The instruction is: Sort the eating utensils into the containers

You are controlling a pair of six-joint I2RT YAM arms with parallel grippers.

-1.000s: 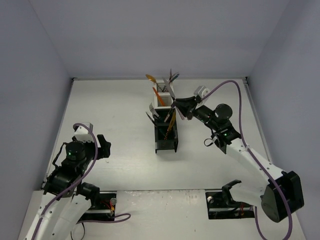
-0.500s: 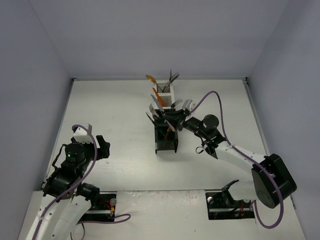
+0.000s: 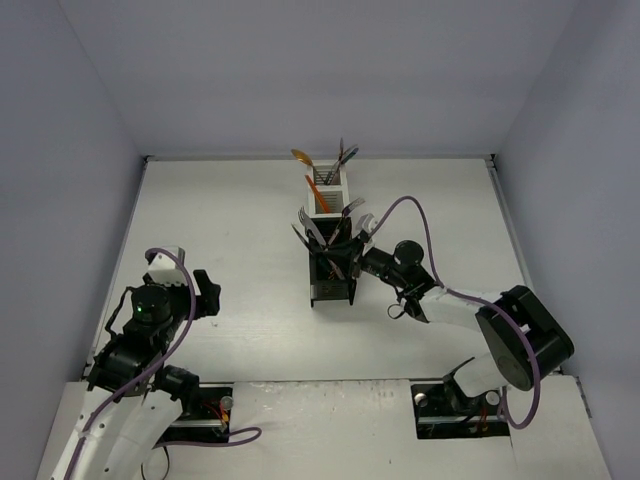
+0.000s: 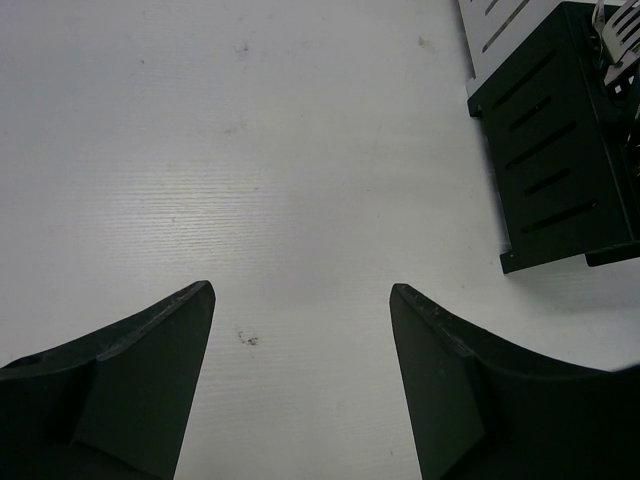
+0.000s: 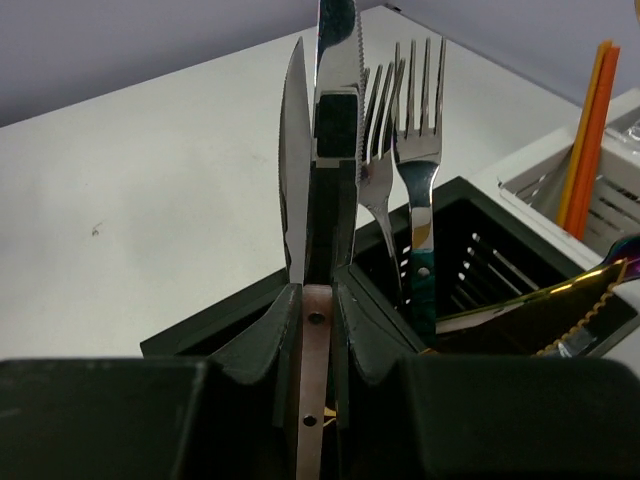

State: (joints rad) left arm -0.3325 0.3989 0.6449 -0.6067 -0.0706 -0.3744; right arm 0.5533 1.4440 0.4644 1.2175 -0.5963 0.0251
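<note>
The containers (image 3: 331, 292) stand in a row at the table's middle, two white bins at the back and two black ones in front. Several utensils stick up from them: an orange spoon (image 3: 301, 156) in the far white bin and silver forks (image 5: 419, 112) in a black bin (image 5: 480, 250). My right gripper (image 5: 316, 325) is shut on a knife (image 5: 334, 130) with a pinkish riveted handle and silver blade, held upright over the near black bin (image 5: 215, 320). Far to the left, over bare table, my left gripper (image 4: 302, 292) is open and empty.
An orange utensil (image 5: 590, 130) leans in the white bin (image 5: 600, 195) and a gold serrated knife (image 5: 560, 300) lies across the black one. In the left wrist view the black bin (image 4: 555, 150) and white bin (image 4: 495, 30) are at the upper right. Walls enclose the table.
My right arm has swung left and lowered, carrying the knife from beside the white bins to over the black bins. The left arm has stayed still.
</note>
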